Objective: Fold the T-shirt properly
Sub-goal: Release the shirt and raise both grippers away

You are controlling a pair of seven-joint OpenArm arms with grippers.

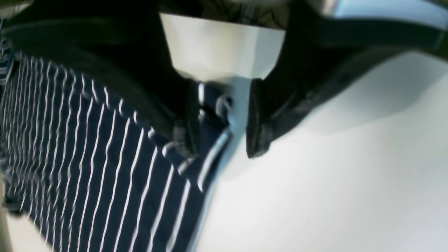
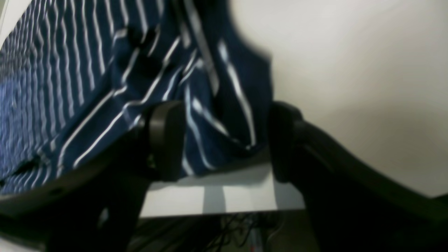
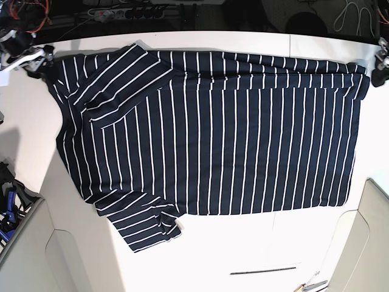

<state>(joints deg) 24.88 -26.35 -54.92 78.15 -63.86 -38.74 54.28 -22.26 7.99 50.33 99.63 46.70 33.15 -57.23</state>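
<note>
The T-shirt (image 3: 213, 134), dark navy with thin white stripes, lies spread flat on the white table (image 3: 243, 249), with sleeves at the left and hem at the right. My left gripper (image 1: 222, 140) is open at the far right hem corner (image 3: 364, 76); one finger (image 1: 185, 133) is above the fabric and the other above the bare table. My right gripper (image 2: 224, 140) is open at the far left shoulder corner (image 3: 51, 67). Bunched striped fabric (image 2: 217, 105) lies on the table below its fingers.
Cables and a power strip (image 3: 121, 12) lie beyond the table's far edge. A thin dark rod (image 3: 262, 270) lies near the front edge. Beige panels stand at the lower right (image 3: 368, 243) and lower left (image 3: 24, 249) corners.
</note>
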